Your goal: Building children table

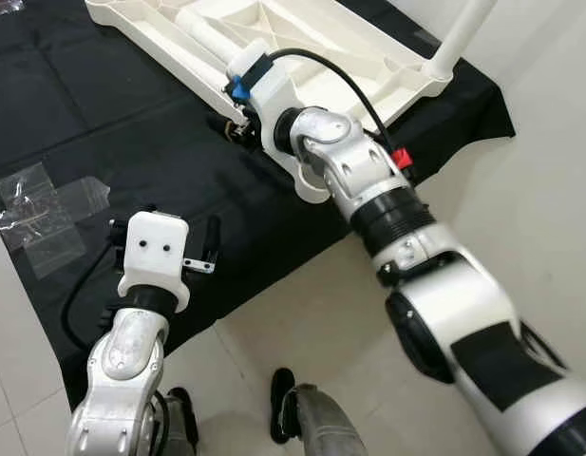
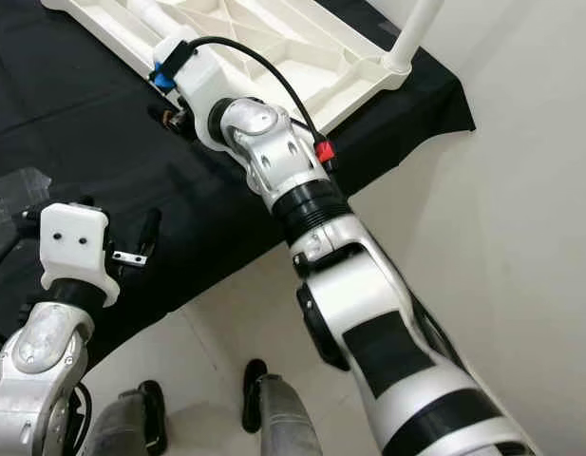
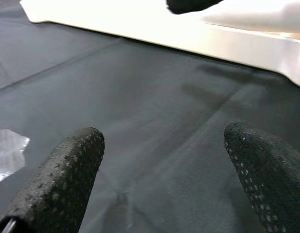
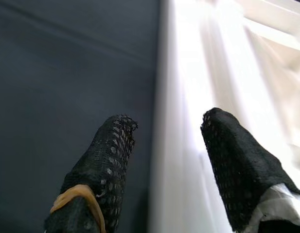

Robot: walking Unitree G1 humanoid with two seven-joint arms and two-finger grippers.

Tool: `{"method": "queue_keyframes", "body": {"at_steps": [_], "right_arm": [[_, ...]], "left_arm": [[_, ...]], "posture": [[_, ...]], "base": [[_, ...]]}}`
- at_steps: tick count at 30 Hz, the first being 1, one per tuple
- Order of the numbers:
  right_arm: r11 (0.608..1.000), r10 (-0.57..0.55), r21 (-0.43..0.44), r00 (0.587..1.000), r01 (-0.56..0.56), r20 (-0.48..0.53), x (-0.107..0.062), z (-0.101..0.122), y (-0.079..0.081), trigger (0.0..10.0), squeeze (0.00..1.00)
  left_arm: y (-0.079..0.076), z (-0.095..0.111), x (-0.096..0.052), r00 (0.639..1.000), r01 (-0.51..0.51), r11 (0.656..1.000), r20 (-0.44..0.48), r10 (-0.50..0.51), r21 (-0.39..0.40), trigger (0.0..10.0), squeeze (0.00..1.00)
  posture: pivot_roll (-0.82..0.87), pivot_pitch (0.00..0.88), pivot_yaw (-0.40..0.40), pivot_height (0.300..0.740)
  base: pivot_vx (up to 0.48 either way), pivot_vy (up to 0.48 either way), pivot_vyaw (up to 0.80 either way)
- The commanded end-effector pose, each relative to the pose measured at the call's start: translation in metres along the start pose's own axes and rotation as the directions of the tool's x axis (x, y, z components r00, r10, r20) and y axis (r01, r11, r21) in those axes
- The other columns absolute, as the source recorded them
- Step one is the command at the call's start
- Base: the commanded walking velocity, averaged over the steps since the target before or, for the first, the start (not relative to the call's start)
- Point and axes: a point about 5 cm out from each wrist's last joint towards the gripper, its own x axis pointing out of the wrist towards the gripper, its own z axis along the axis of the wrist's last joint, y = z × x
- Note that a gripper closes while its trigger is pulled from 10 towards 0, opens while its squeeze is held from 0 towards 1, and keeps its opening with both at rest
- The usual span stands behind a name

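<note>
The white plastic tabletop (image 1: 307, 43) lies upside down on a black cloth (image 1: 131, 123) on a table. One white leg (image 1: 459, 33) stands upright in its far right corner. Another white leg (image 1: 205, 33) lies loose inside the ribbed underside. My right gripper (image 4: 167, 126) is open at the tabletop's near rim (image 4: 184, 73), with one finger over the cloth and the other over the white plastic. My left gripper (image 3: 164, 141) hovers open over bare cloth, nearer to me, with the tabletop's edge (image 3: 188, 36) ahead of it and nothing between its fingers.
Clear plastic bags (image 1: 41, 214) lie on the cloth at the left. White floor tiles (image 1: 302, 323) lie below the cloth's near edge, and a white wall (image 1: 558, 114) rises on the right. A person's feet (image 1: 283, 404) stand on the tiles below.
</note>
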Motion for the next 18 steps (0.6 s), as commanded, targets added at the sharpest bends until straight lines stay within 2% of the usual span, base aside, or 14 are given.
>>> {"method": "queue_keyframes", "body": {"at_steps": [1,7,8,14,18], "right_arm": [[0.998,-0.022,-0.057,0.999,0.02,-0.032,-0.002,-0.003,-0.009,10.0,0.0],[0.996,-0.042,-0.078,0.993,0.033,-0.106,-0.009,-0.011,-0.026,10.0,0.0],[0.997,-0.003,-0.081,0.99,-0.009,-0.139,-0.011,-0.015,-0.027,10.0,0.0],[0.996,0.087,0.001,0.977,-0.088,-0.194,-0.015,-0.022,-0.028,10.0,0.0],[0.991,0.128,0.068,0.97,-0.116,-0.208,-0.021,-0.021,-0.036,10.0,0.0]], "left_arm": [[-0.007,-0.004,-0.001,1.0,0.023,1.0,-0.016,-0.023,-0.014,10.0,0.0],[-0.008,-0.006,0.0,0.999,0.035,0.999,-0.021,-0.035,-0.013,10.0,0.0],[-0.008,-0.007,0.0,0.999,0.035,0.999,-0.021,-0.035,-0.013,10.0,0.0],[-0.008,-0.009,0.001,0.999,0.033,0.999,-0.025,-0.033,-0.011,10.0,0.0],[-0.013,-0.01,0.001,0.999,0.04,0.999,-0.027,-0.04,-0.02,10.0,0.0]], "posture": [[-0.03,0.279,-0.186,0.74],[-0.02,0.261,-0.177,0.74],[-0.03,0.257,-0.173,0.74],[-0.04,0.248,-0.167,0.74],[-0.04,0.239,-0.163,0.74]], "base": [[0.0,0.0,0.0],[0.0,0.0,0.0],[0.0,0.0,0.0],[0.0,0.0,0.0],[0.0,0.0,0.0]]}}
